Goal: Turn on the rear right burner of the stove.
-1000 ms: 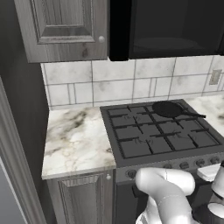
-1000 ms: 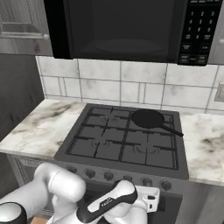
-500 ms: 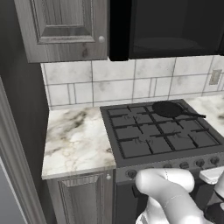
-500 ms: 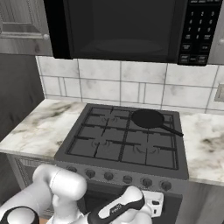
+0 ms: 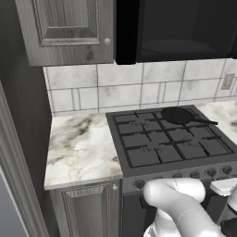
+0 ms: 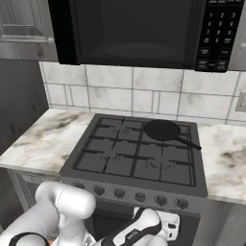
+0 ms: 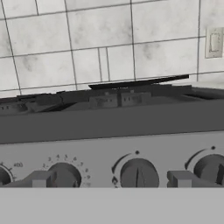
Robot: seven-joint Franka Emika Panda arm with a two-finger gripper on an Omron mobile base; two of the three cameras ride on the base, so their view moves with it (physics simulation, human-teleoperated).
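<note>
Lower than a moment ago, the arm has sunk in front of the stove [image 6: 134, 158], bringing the gripper [image 7: 109, 179] level with the knob row, fingers spread wide and empty. One knob [image 7: 138, 173] sits between the fingertips. Up and behind, the rear right burner [image 6: 163, 130] lies under a black frying pan [image 6: 162, 130].
</note>
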